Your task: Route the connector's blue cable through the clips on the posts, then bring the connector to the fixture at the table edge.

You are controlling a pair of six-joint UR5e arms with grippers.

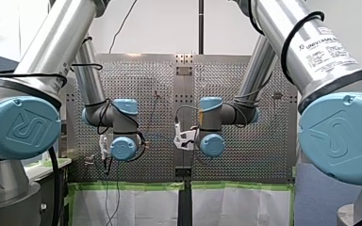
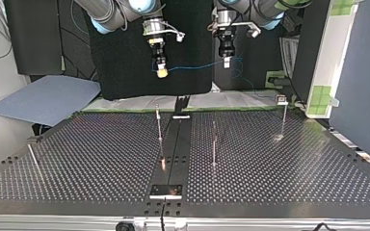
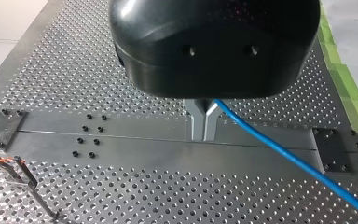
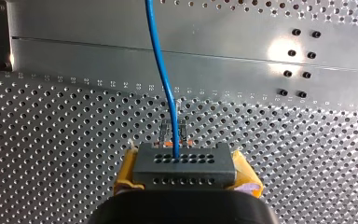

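Saw my right gripper (image 2: 162, 73) clamped on grey connector (image 4: 185, 165) w/ yellow pads, upper centre of top view, my left gripper (image 2: 227, 62) pinched onto blue cable (image 2: 197, 66), cable strung btwn both.

My left arm (image 1: 52, 52) and my right arm (image 1: 306, 47) are showing silver tubes, pale blue embossed joint caps (image 1: 19, 127), and black cables (image 1: 284, 49) looping round them. A white printed label (image 1: 327, 47) is wrapping the right. My left claw (image 3: 204, 137) is showing a black housing (image 3: 214, 46) and grey metal fingers (image 3: 196, 123); my right claw (image 4: 185, 170), yellow pads (image 4: 127, 170).
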